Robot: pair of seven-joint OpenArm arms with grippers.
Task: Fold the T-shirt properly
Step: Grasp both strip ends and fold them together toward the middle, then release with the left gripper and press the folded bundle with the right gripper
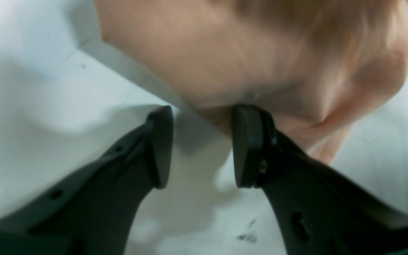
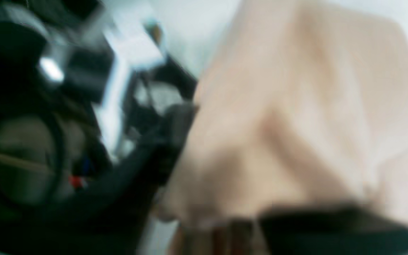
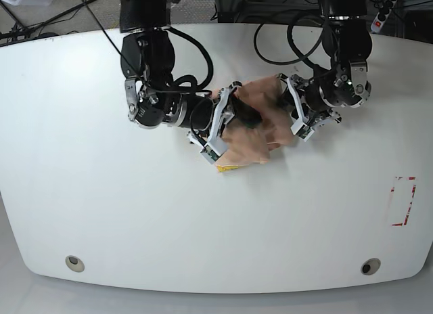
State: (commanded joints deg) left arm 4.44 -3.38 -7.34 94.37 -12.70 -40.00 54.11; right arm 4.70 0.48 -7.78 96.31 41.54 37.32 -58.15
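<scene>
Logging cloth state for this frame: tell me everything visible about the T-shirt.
The T-shirt is peach-pink, soft-looking cloth, bunched in a crumpled heap near the middle of the white table, not flat or folded. A small yellow bit shows at its near edge. Both arms crowd it: the left gripper has open jaws at its edge, one pad touching. The right gripper's hold is too blurred to tell.

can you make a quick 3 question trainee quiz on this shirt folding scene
1. True or false: the T-shirt lies spread flat on the table.
2. In the left wrist view, the left end effector is: A) open, with cloth at one fingertip, B) clamped shut on cloth, C) out of view.
3. Fill in: a small ___ mark shows at the shirt's near edge in the base view.

Key
1. False; it is bunched between the two arms.
2. A
3. yellow
</scene>
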